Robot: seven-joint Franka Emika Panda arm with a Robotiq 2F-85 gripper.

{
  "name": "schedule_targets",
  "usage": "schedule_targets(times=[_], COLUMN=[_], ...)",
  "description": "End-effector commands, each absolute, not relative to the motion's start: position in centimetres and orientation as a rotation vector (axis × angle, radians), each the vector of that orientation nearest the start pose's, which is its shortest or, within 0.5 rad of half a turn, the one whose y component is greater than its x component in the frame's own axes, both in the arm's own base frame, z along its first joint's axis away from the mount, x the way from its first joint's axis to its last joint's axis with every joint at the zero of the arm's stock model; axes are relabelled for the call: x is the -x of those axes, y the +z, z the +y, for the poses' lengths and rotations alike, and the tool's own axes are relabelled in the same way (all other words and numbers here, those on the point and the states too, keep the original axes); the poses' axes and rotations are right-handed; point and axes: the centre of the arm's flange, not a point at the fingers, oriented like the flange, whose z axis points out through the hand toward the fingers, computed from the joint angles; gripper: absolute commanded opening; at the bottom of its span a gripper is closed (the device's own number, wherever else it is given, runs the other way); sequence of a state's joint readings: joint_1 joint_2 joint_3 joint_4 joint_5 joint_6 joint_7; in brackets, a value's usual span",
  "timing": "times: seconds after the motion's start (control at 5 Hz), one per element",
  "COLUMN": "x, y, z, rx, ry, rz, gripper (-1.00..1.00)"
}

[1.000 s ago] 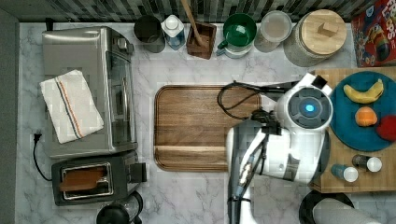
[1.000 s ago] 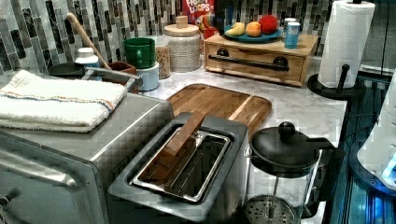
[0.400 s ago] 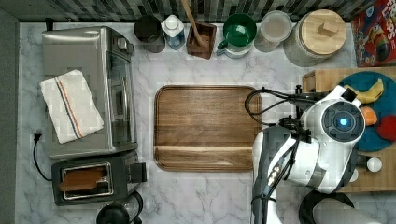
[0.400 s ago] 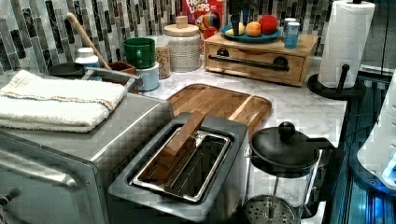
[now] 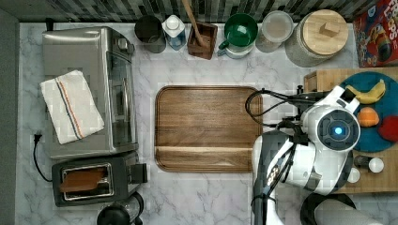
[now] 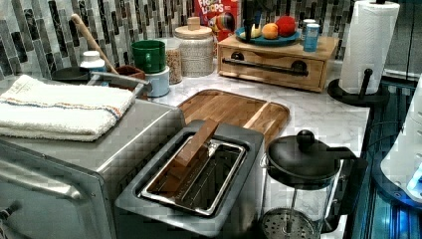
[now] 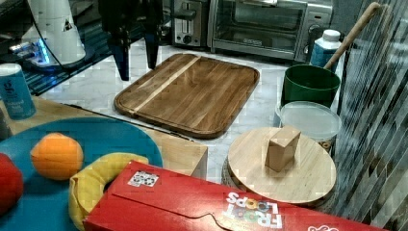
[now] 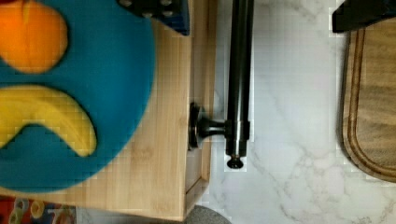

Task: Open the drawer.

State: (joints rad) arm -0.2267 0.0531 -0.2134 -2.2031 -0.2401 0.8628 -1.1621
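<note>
Black bar handle (image 8: 239, 79) of the light wooden drawer (image 6: 271, 66) sits between our tool's (image 7: 137, 50) spread fingers (image 8: 362, 14), untouched; drawer shut. We judge the approach step in hand. Next: descend, pinch the bar, pull toward the walnut tray (image 5: 206, 126).

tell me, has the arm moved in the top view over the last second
Yes. Against the fixed tray, the arm has swung toward the top view's right, off the tray's edge and over the wooden unit that holds the drawer.
</note>
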Motion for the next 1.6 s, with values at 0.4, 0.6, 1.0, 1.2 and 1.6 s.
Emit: schedule_targets(times=[0.4, 0.6, 1.0, 1.2, 1.6], x=[-49.7, -49.6, -50.3, -50.8, -51.8], y=[28.8, 27.5, 26.6, 27.3, 26.8], z=[-22.8, -22.9, -23.2, -21.8, -15.8], rx=[3.362, 3.389, 3.397, 3.371, 3.331], ry=[-0.086, -0.072, -0.043, 0.009, -0.030], rz=[-0.318, -0.284, -0.295, -0.275, -0.186], gripper=[1.00, 1.00, 1.00, 1.00, 1.00])
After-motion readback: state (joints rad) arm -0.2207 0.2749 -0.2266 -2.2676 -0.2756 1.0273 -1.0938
